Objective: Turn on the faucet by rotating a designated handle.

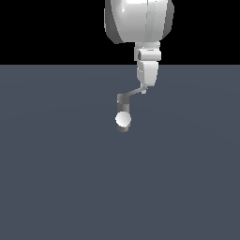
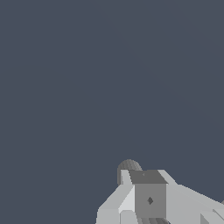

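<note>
The faucet [image 1: 123,112], a small dark-grey upright cylinder with a white ball [image 1: 123,119] on its front, stands on the flat blue-grey floor [image 1: 56,178] a little above the middle of the exterior view. From the top of the cylinder the handle [image 1: 133,92], a thin flat light-grey straight lever, goes out toward the exterior view's right and slightly upward in the picture.

The large white robot arm [image 1: 138,21] comes down from the upper edge of the exterior view, and its white gripper [image 1: 144,90] hangs right at the far end of the handle. The lower tip of the gripper seems to touch the end of the lever, or to be just beside it; I cannot tell which, because the parts overlap there. Whether the jaws are open, closed or around the lever I also cannot tell, since the fingers are not seen apart in this view.

In the wrist view the pale-grey blocky parts of the gripper [image 2: 148,199] fill the lower edge, and behind them a small rounded dark-grey shape [image 2: 127,166] shows, probably the top of the faucet. The handle is not clear in this view
</note>
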You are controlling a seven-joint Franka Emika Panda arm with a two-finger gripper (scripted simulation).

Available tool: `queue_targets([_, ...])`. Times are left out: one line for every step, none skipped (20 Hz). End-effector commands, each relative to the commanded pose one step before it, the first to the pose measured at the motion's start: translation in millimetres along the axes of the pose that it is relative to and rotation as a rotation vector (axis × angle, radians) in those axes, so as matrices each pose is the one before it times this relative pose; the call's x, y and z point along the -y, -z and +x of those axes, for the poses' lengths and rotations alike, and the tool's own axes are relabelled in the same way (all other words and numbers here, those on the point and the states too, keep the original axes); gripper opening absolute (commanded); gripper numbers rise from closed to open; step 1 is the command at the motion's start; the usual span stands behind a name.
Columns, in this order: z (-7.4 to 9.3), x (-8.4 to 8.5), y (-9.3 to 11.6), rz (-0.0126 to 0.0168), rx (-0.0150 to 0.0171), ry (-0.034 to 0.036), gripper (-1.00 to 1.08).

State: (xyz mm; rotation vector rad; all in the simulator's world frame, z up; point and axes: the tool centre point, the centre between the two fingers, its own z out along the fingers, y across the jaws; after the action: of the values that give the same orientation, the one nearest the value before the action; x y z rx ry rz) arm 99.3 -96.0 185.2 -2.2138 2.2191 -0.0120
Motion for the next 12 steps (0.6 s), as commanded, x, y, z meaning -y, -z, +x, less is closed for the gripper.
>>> queue_targets([2.75, -10.39, -3.28, -0.01043, 0.00019, -0.00343, -1.0])
queue_targets([0.23, -2.7, 0.0, 0.0, 0.0, 0.0, -1.0])
queue_targets([0.23, -2.72, 0.0, 0.0, 0.0, 0.0, -1.0])
queue_targets([0.23, -2.74, 0.0, 0.0, 0.0, 0.0, -1.0])
queue_targets([0.24, -2.76, 0.0, 0.0, 0.0, 0.0, -1.0])
queue_targets([0.24, -2.78, 0.0, 0.0, 0.0, 0.0, -1.0])
queue_targets([0.24, -2.8, 0.0, 0.0, 0.0, 0.0, -1.0])
queue_targets([0.24, -2.82, 0.0, 0.0, 0.0, 0.0, -1.0])
queue_targets([0.25, -2.84, 0.0, 0.0, 0.0, 0.0, -1.0])
queue_targets([0.25, -2.86, 0.01, 0.0, 0.0, 0.0, -1.0])
queue_targets([0.25, -2.88, 0.01, 0.0, 0.0, 0.0, -1.0])
queue_targets([0.26, -2.9, 0.01, 0.0, 0.0, 0.0, -1.0])
